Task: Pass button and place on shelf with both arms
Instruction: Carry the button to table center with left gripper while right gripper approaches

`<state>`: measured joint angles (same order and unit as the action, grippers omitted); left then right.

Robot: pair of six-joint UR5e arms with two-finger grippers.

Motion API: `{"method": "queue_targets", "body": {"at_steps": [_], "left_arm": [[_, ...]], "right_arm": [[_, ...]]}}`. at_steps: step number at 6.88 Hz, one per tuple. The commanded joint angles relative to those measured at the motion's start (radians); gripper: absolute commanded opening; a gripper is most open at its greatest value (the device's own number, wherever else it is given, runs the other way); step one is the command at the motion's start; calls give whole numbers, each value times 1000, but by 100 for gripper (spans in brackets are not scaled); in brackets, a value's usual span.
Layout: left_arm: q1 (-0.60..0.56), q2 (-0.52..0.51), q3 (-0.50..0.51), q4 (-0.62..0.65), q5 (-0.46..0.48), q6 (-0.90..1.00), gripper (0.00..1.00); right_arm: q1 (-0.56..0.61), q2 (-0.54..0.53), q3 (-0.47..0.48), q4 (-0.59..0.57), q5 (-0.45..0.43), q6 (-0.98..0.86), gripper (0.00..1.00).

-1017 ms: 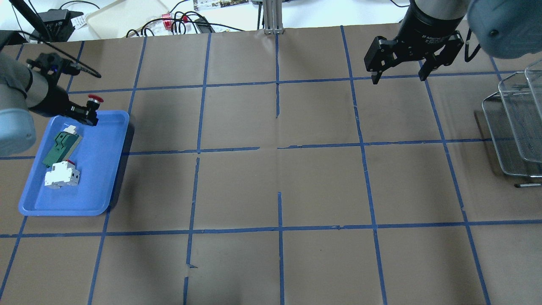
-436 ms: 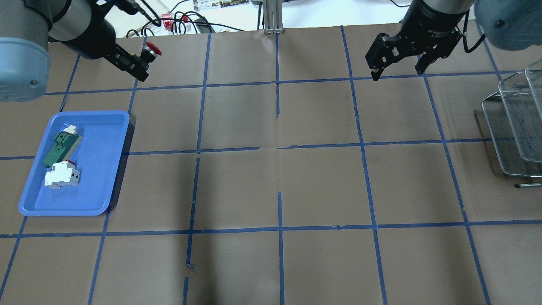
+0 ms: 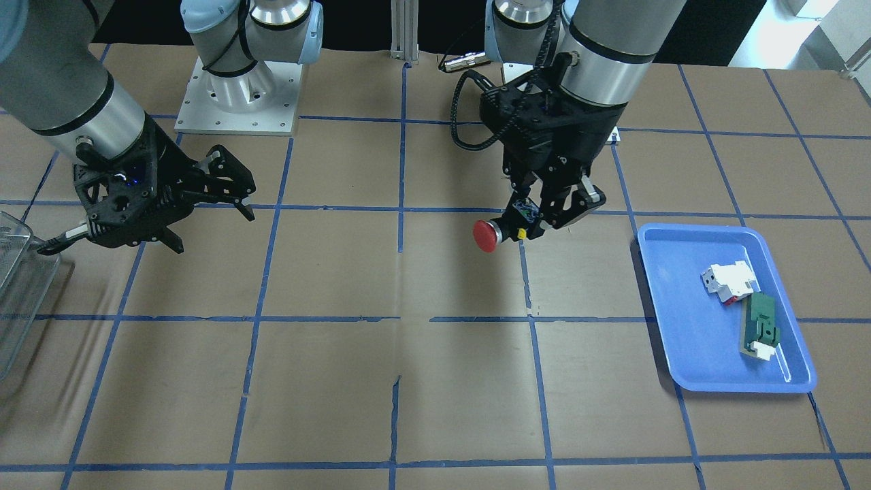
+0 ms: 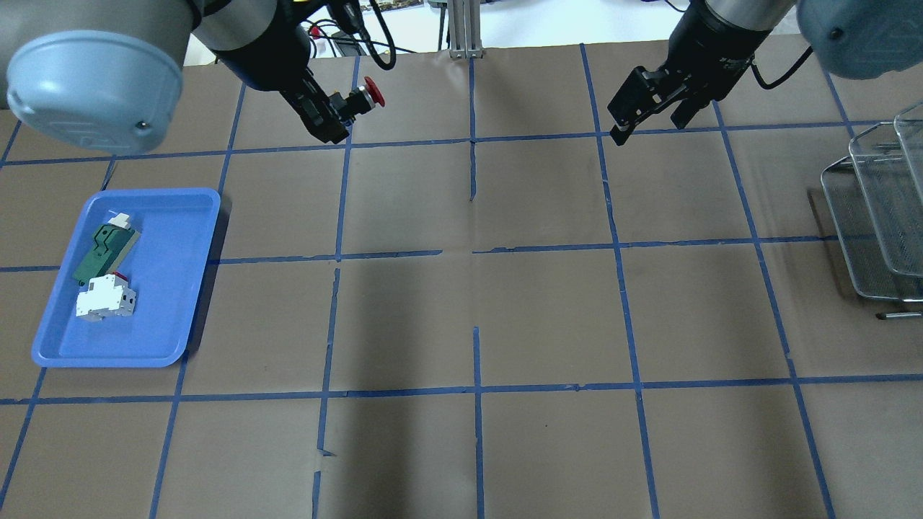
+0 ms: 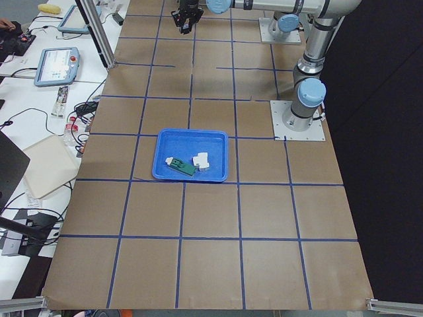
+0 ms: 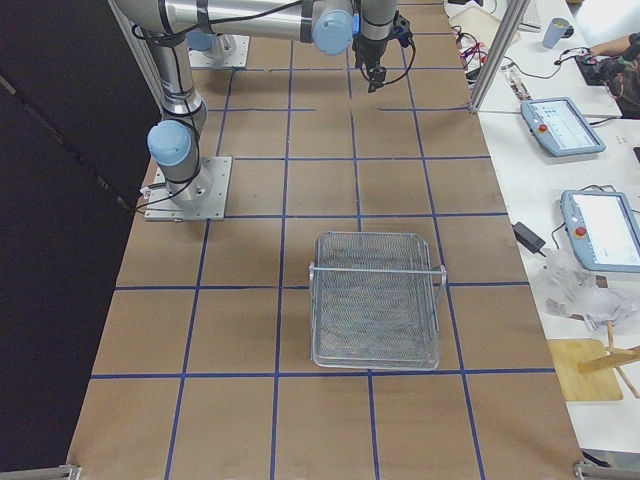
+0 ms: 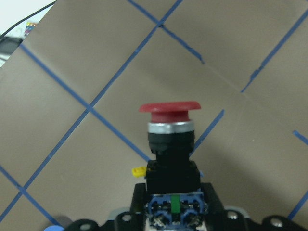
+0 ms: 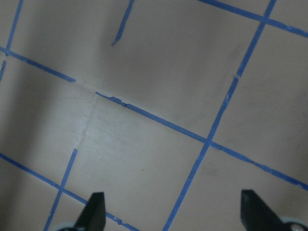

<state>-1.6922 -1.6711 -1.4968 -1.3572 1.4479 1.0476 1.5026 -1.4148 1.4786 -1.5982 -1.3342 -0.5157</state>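
— Grip first: what does the left gripper (image 3: 539, 219) have?
— It pinches the button (image 3: 499, 232) by its rear end, at the yellow-and-blue piece. The black body and red cap stick out sideways past the fingertips, toward the table's middle. In the left wrist view the cap stands straight ahead, touching nothing.
— Is the button on the table (image 4: 548, 317)?
— No. It hangs in the air over the brown paper, above the far row of taped squares in the overhead view. It is well apart from the blue tray (image 4: 169, 303).
— And the right gripper (image 4: 647, 124)?
— Spread wide, holding nothing. Its fingers (image 8: 95, 212) frame bare paper and blue tape lines in its wrist view. It hangs above the table and points toward the left arm's side. It is well apart from the button, across the centre line.
— Where is the shelf (image 6: 375, 300)?
— On the table at the robot's right end, near the right arm.
— What lies in the tray?
— A green-and-white part (image 4: 103, 252) and a white-and-red block (image 4: 106, 300), close together.
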Motion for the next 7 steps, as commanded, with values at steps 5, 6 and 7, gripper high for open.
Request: {"method": "queue_targets", "body": {"at_steps": [5,6,7], "left_arm": [[-12,-104,-5,-3,-331,442,0],[-12,-108,-10,-2,-387,436,0],[-12,-122,-14,1,-446,442,0]], "right_arm": [[-1,97,14,-8,61,-593,100],[16,131,19,-70,146,-663,100],[18,129,25,-68,211,-720,100]]}}
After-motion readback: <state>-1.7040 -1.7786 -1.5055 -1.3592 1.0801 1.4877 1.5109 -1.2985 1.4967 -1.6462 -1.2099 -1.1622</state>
